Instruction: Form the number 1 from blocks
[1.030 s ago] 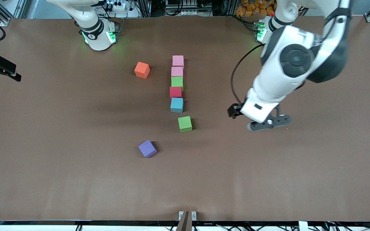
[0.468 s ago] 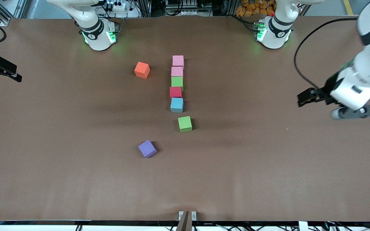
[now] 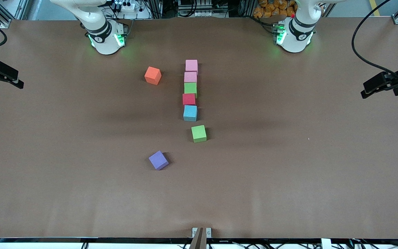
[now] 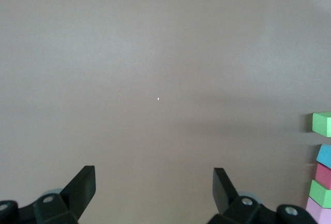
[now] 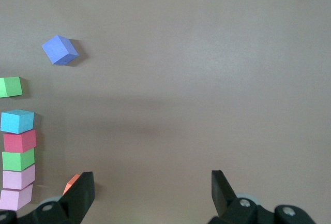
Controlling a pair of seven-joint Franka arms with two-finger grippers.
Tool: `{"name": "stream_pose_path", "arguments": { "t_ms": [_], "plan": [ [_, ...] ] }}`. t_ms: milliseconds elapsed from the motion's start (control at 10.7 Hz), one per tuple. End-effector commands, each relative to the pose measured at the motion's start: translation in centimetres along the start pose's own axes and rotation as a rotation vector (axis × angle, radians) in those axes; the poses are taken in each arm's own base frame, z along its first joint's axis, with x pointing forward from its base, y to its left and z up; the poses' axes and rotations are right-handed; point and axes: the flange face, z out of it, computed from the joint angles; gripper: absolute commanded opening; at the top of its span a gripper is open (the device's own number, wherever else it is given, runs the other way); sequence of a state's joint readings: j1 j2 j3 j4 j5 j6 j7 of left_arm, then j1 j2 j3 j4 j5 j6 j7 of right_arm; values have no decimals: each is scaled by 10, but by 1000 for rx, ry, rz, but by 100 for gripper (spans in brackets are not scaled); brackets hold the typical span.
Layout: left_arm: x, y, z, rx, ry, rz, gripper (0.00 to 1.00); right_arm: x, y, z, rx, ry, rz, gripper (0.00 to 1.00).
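Note:
Five blocks form a touching column mid-table: pink (image 3: 191,65), pink (image 3: 190,76), green (image 3: 190,88), red (image 3: 188,99), blue (image 3: 190,113). A second green block (image 3: 198,133) lies apart, just nearer the camera and slightly toward the left arm's end. The purple block (image 3: 158,160) sits nearer still, turned askew. The orange block (image 3: 152,75) lies beside the column's pink blocks, toward the right arm's end. My left gripper (image 4: 154,175) hangs open and empty over bare table at its own end. My right gripper (image 5: 151,177) waits open and empty at the other end.
The brown table (image 3: 288,173) carries only the blocks. The two arm bases (image 3: 105,38) (image 3: 294,34) stand along the edge farthest from the camera. The left arm's wrist (image 3: 385,83) shows at the edge of the front view.
The left arm has swung away from near the loose green block out to its own end of the table. The blocks and the right arm have not moved.

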State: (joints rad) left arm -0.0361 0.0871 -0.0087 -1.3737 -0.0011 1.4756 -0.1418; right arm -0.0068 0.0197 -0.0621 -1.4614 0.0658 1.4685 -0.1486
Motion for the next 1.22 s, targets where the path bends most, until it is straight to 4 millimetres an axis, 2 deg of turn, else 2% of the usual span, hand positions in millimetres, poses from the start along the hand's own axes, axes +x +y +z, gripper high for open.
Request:
{"name": "stream_pose_path", "arguments": {
  "t_ms": [0, 375, 468, 749, 1124],
  "plan": [
    [-12, 12, 0, 48, -1, 26, 100, 0, 2, -2, 18, 4, 2, 100],
    [-33, 14, 1, 50, 28, 30, 100, 1, 2, 0, 21, -1, 2, 100],
    [-34, 14, 0, 43, 30, 30, 100, 0, 5, -1, 21, 0, 4, 100],
    [-44, -2, -3, 25, 30, 13, 100, 0, 7, -1, 27, 1, 3, 100],
    [-48, -5, -6, 10, 37, 47, 100, 0, 7, 0, 27, -2, 3, 100]
  ]
}}
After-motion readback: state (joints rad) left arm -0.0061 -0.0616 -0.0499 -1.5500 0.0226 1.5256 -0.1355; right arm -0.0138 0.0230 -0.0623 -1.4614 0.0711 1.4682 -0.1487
